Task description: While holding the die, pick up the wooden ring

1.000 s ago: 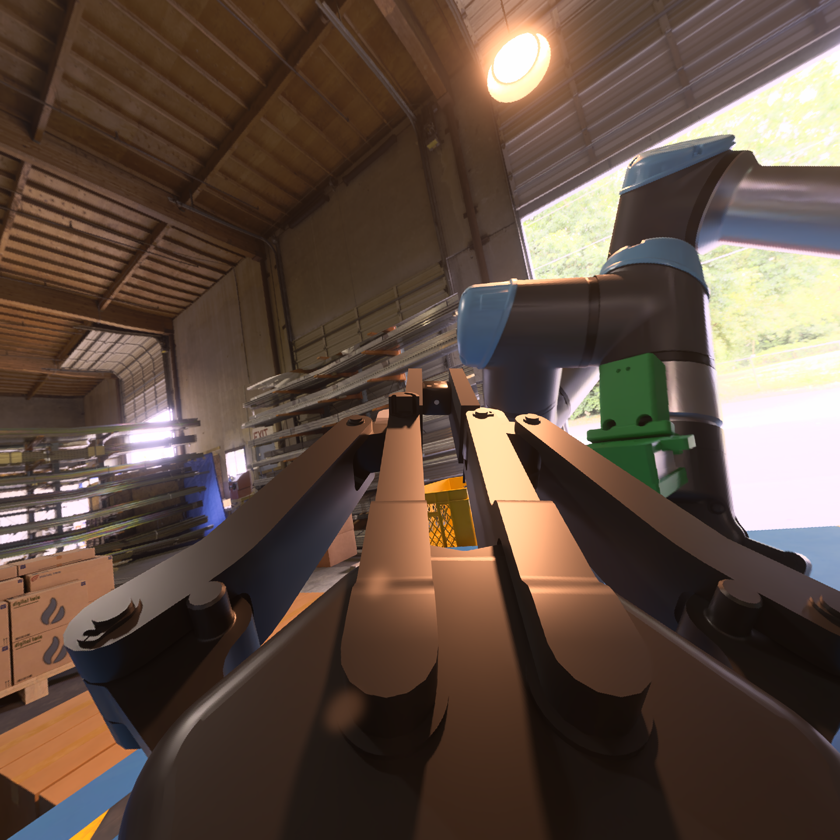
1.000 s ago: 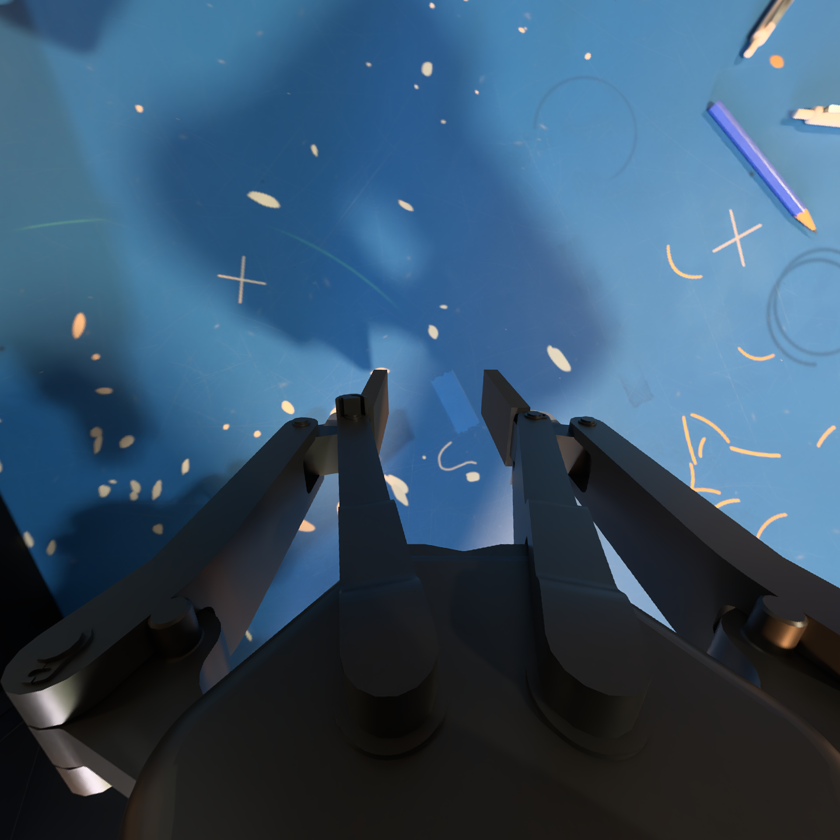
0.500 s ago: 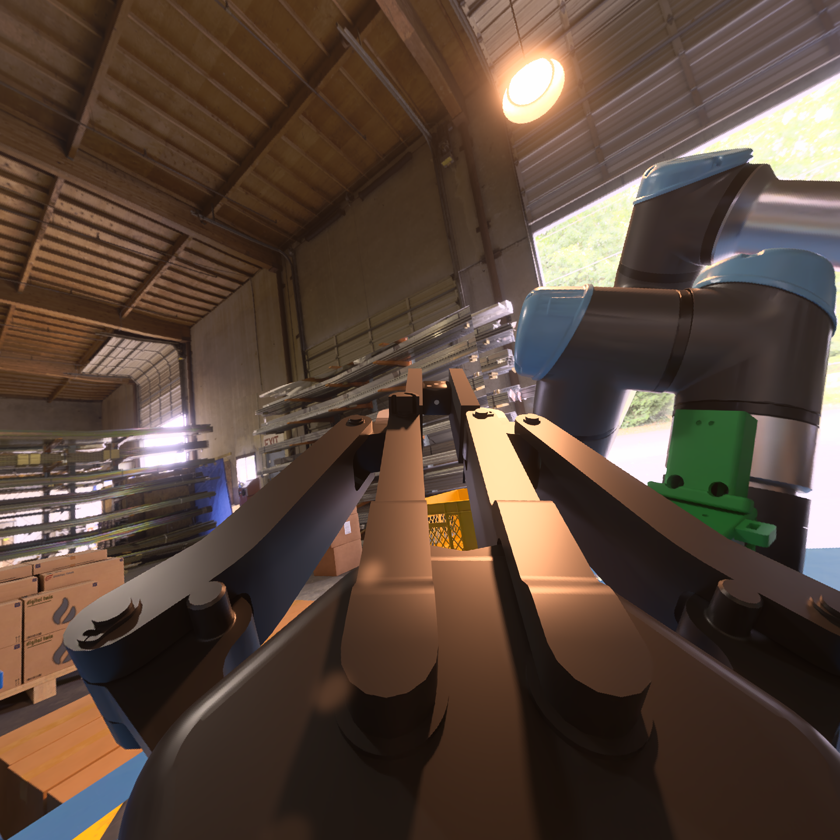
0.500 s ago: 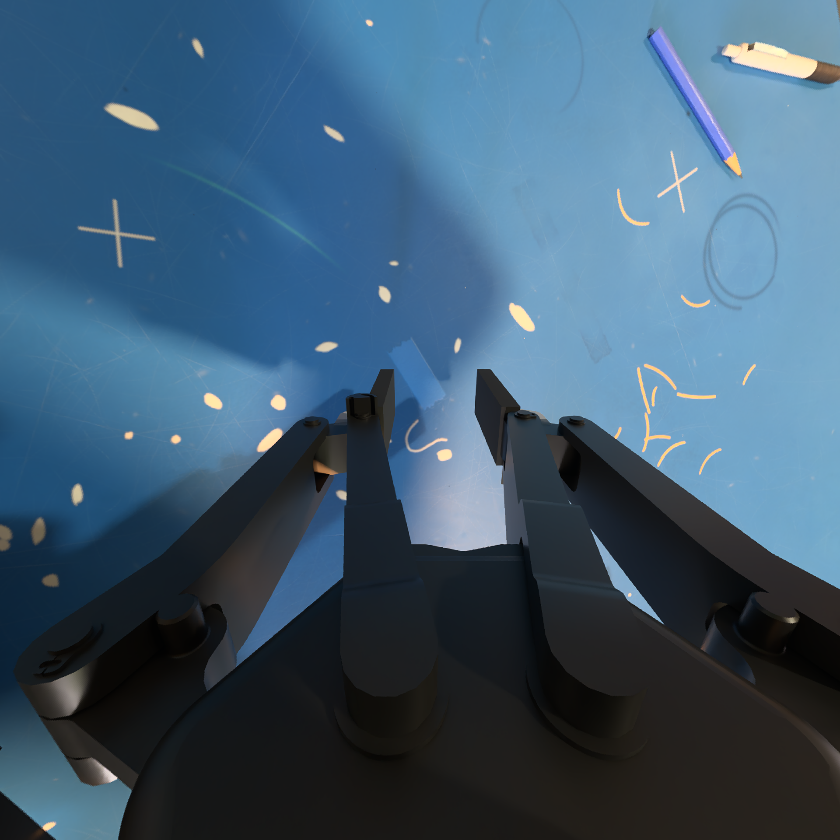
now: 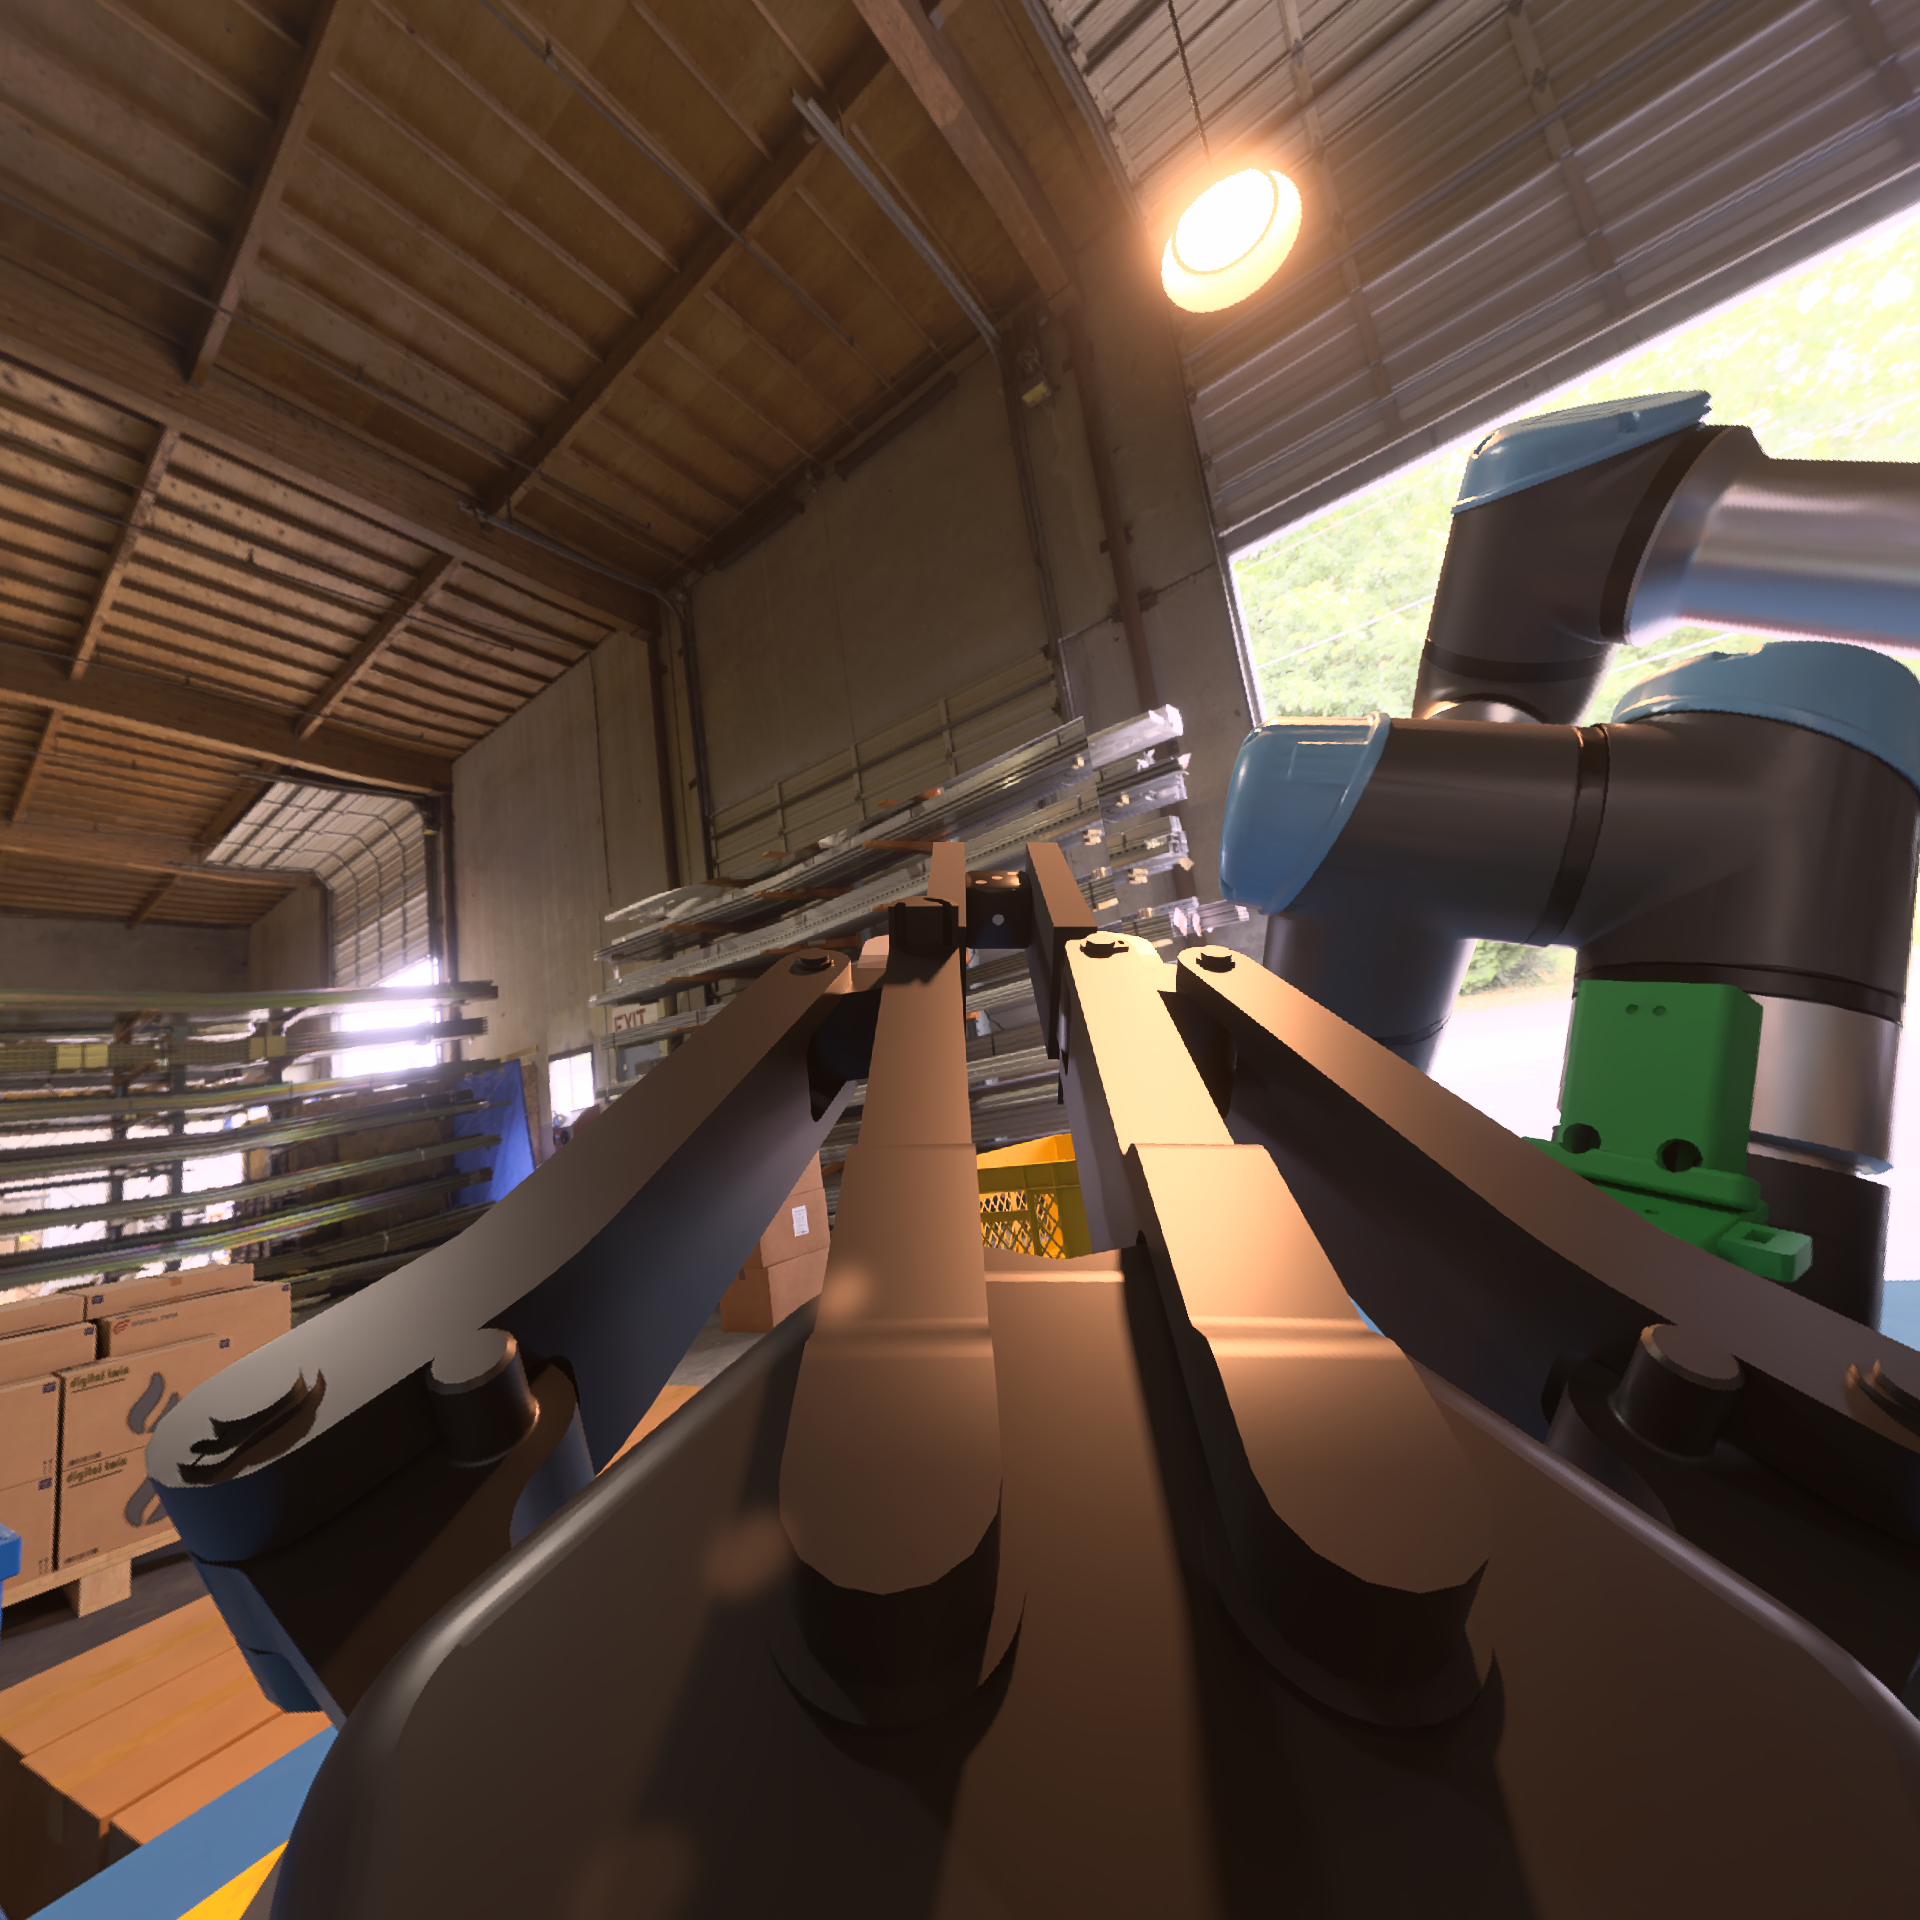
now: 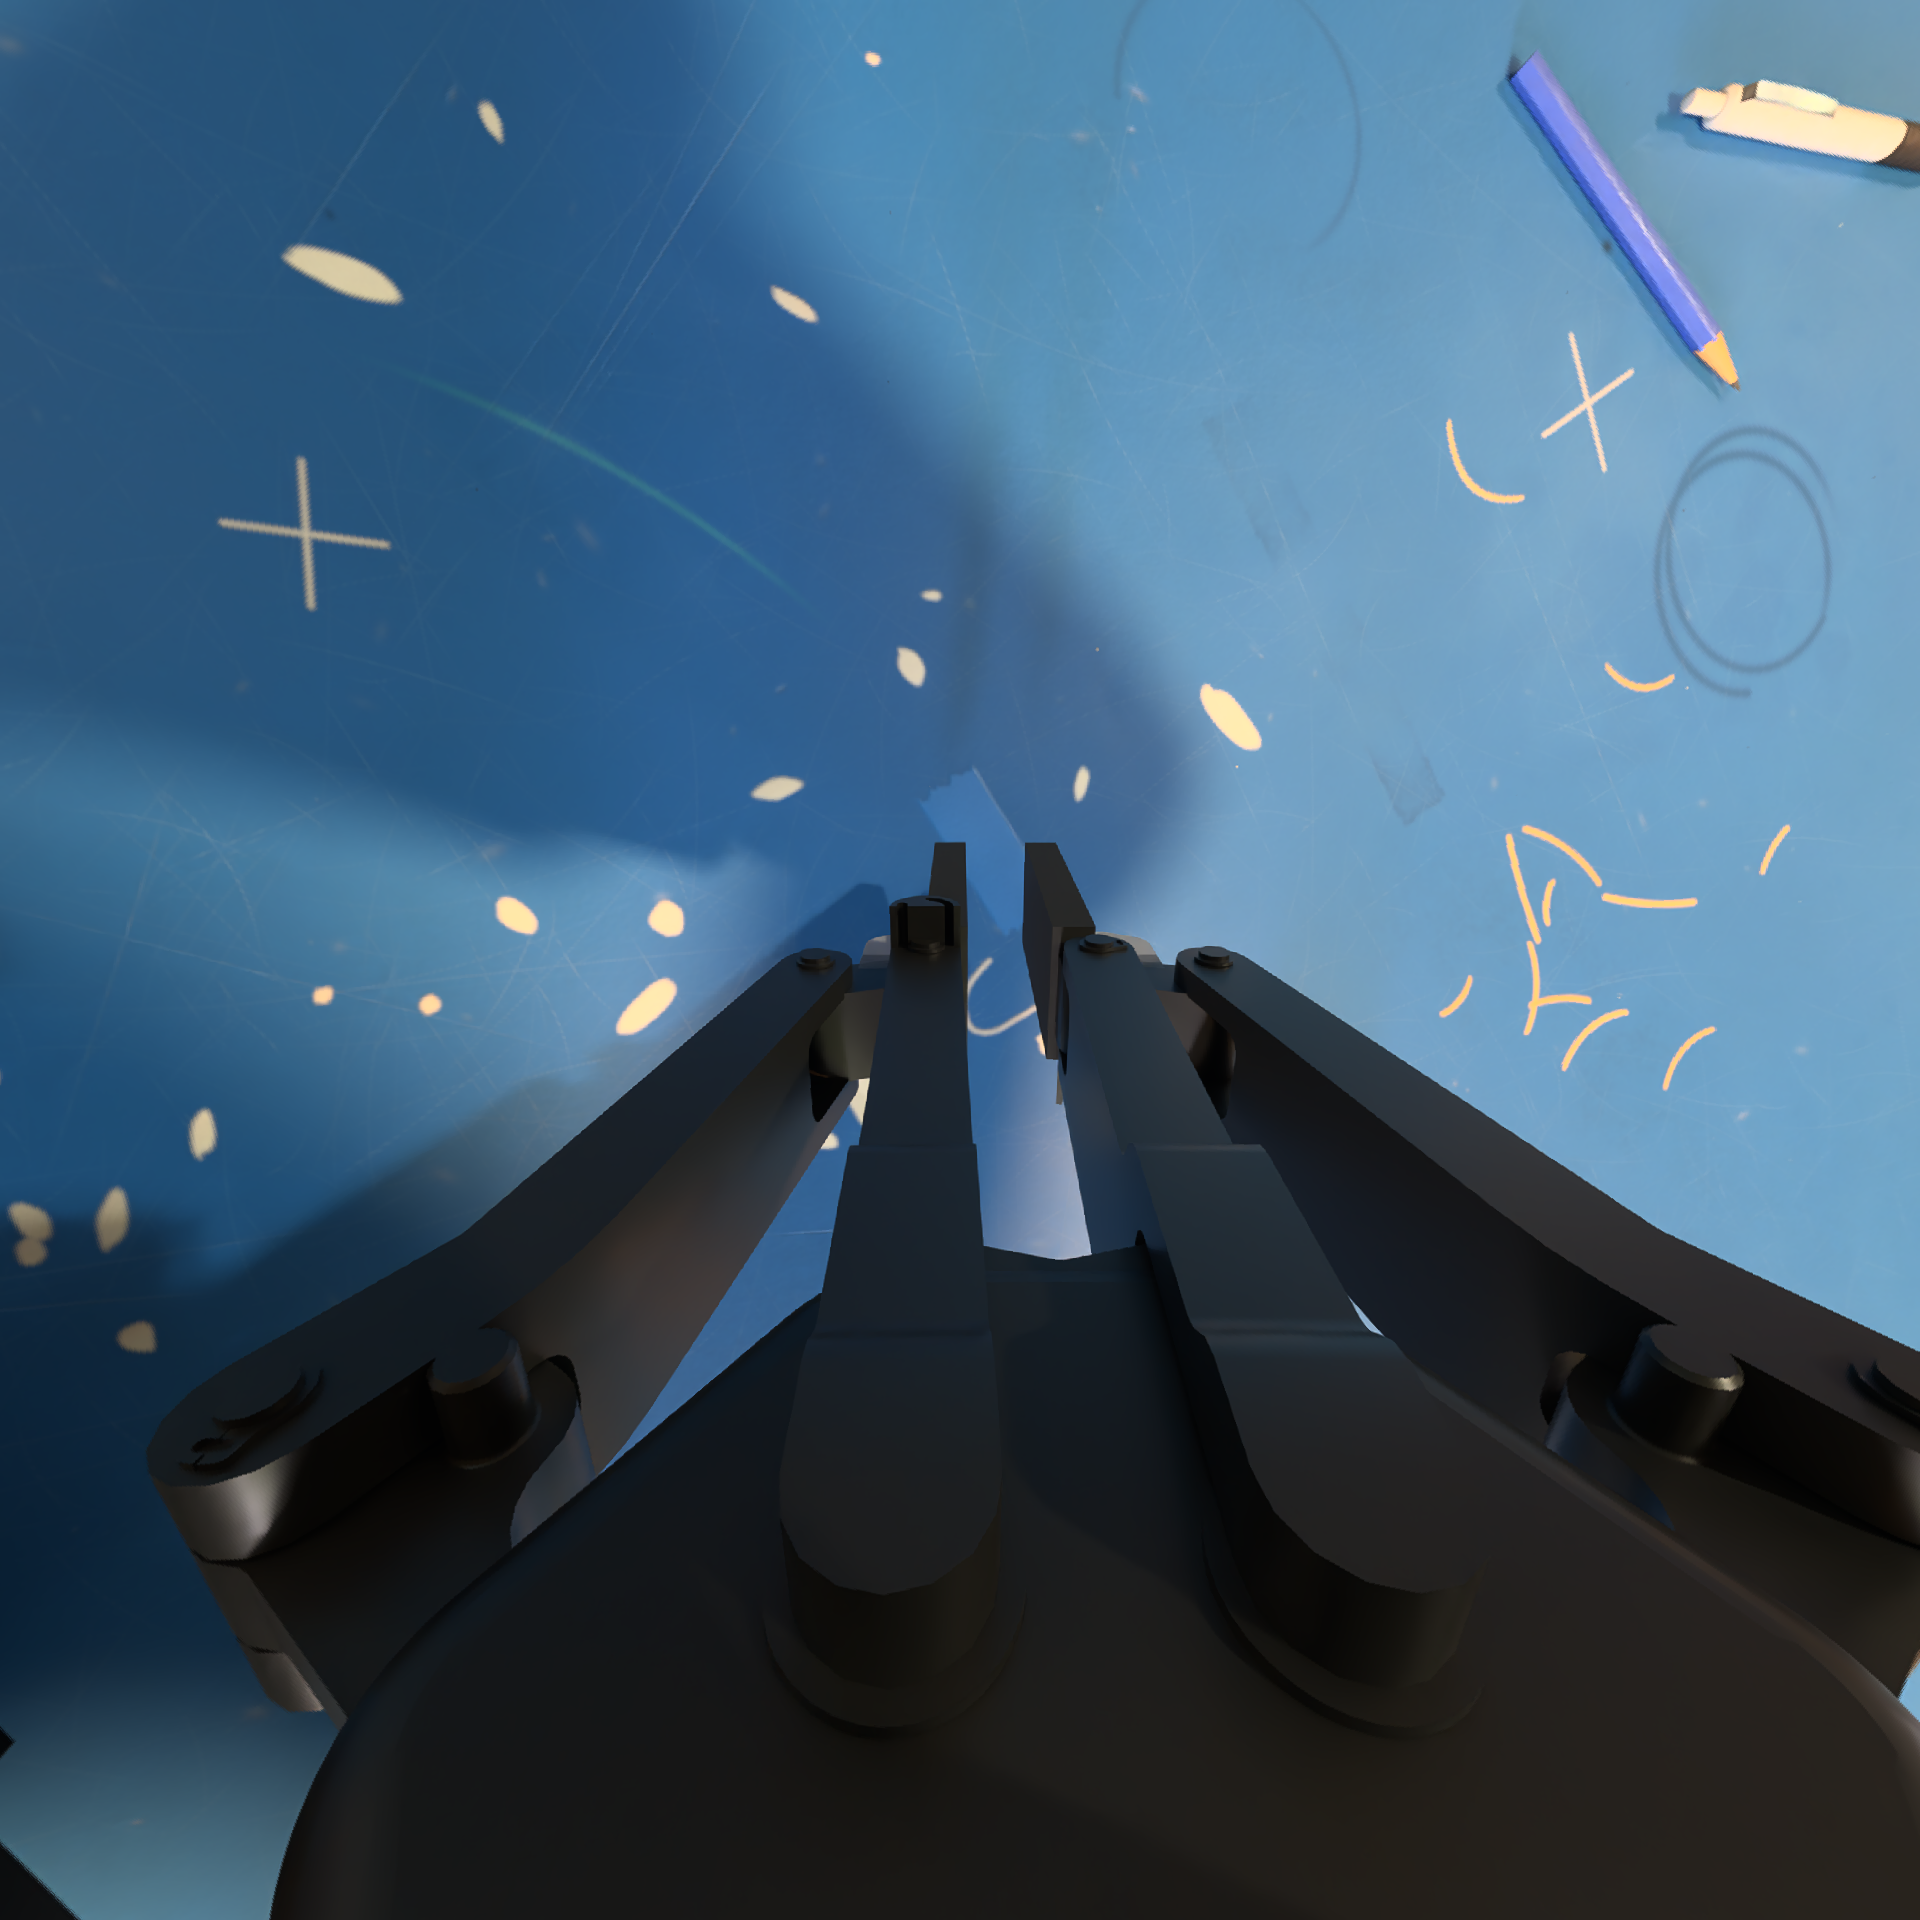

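Over the blue table (image 6: 1143,364), right gripper (image 6: 994,873) has narrowed to a slim empty gap since 0.5 s ago, wooden ring nowhere in view, while raised left gripper (image 5: 995,883) keeps pinching the black die (image 5: 997,914).

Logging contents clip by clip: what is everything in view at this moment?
die: 1, black, between the left hand's fingertips
pencil: 1, blue, on table, upper right
pen: 1, white with a dark end, beside the pencil, apart from it
table: 1, blue, scratched
cardboard boxes: several, brown, far left
crate: 1, yellow, behind left hand
lamp: 1, lit, ceiling
wooden ring: none in view
other arm: 1, grey and blue, right of left hand
left hand: 1, shut on die
right hand: 1, black, narrow gap, empty
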`<state>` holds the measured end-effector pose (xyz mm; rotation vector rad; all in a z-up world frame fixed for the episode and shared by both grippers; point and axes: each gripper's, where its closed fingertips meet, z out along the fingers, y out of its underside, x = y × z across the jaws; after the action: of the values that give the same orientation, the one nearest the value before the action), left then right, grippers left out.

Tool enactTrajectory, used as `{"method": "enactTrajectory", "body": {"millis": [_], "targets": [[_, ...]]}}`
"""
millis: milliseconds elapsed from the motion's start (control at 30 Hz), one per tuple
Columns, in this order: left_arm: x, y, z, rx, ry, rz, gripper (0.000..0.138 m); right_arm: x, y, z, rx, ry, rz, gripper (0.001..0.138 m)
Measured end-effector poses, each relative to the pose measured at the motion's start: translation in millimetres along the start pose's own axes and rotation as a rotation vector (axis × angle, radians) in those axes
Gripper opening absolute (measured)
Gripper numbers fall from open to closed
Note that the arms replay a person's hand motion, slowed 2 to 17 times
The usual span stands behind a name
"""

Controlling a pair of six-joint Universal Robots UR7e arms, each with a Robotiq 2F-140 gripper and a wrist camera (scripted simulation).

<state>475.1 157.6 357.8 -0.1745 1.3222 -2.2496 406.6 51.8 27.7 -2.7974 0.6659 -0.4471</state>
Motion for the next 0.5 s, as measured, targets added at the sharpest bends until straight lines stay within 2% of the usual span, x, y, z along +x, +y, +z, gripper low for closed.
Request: {"method": "enactTrajectory", "body": {"millis": [300, 500], "targets": [[-0.3, -3.3, -1.5, 0.008, -0.001, 0.002, 0.016, 5.7, 7.8, -3.4, -0.010, 0.048, -0.095, 0.009], [0.0, -5.5, -2.3, 0.013, -0.001, 0.004, 0.016, 7.8, 15.9, -8.7, -0.018, 0.055, -0.161, 0.007]]}}
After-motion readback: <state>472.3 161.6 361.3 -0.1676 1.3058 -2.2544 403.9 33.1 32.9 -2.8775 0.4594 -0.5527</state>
